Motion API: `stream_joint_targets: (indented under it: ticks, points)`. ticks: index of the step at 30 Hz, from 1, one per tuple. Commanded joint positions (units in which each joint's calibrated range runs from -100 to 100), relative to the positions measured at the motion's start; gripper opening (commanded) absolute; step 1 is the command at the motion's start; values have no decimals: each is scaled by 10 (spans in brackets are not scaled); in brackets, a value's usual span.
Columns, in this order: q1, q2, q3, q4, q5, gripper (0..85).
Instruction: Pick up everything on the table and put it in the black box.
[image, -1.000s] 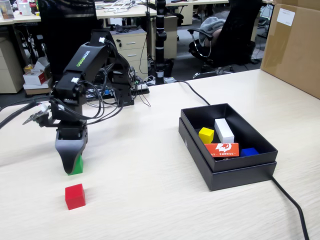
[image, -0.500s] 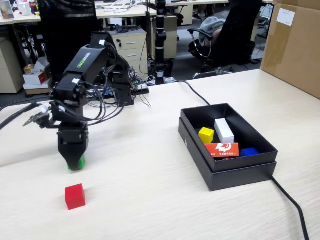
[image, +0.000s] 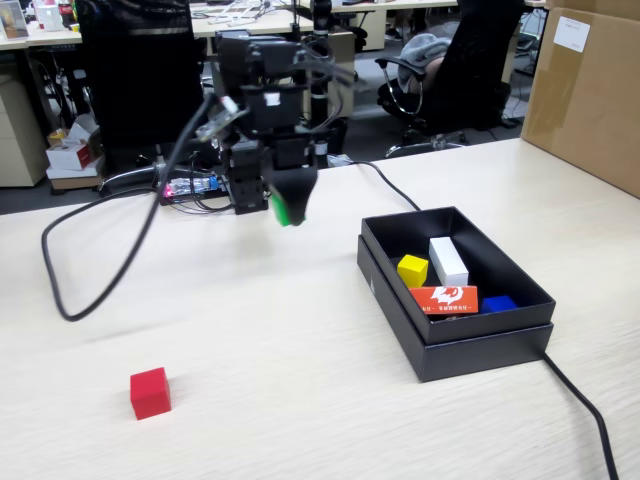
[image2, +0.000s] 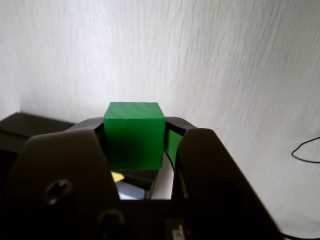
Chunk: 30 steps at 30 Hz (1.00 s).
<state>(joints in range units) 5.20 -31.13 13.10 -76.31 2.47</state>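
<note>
- Clamped between the jaws of the gripper (image: 286, 212), the green cube (image: 281, 212) is being held in the air at upper centre of the fixed view; in the wrist view the cube (image2: 134, 135) is sitting at frame centre.
- Pale wood of the table (image: 250, 330) is being shown across the lower frame.
- At right centre, the black box (image: 455, 345) is being occupied by the yellow cube (image: 412, 270), a white block (image: 448, 260) and an orange-red card (image: 444, 298).
- At lower left, the red cube (image: 150, 392) is being left alone on the table.
</note>
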Motion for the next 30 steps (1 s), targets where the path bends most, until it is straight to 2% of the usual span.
stream_joint_targets:
  ticks: [1,4,9,10,21,24,26,30]
  points:
    - [45,-43,86,-19,28,8]
    - [91,24,179,-18,52,8]
    - [122,214,349,-11,66,9]
    - [126,381,398,7,75,9]
    - [127,483,379,23,87,11]
    - [127,467,339,22,87,194]
    - [126,455,323,22,87,250]
    - [125,434,310,22,87,282]
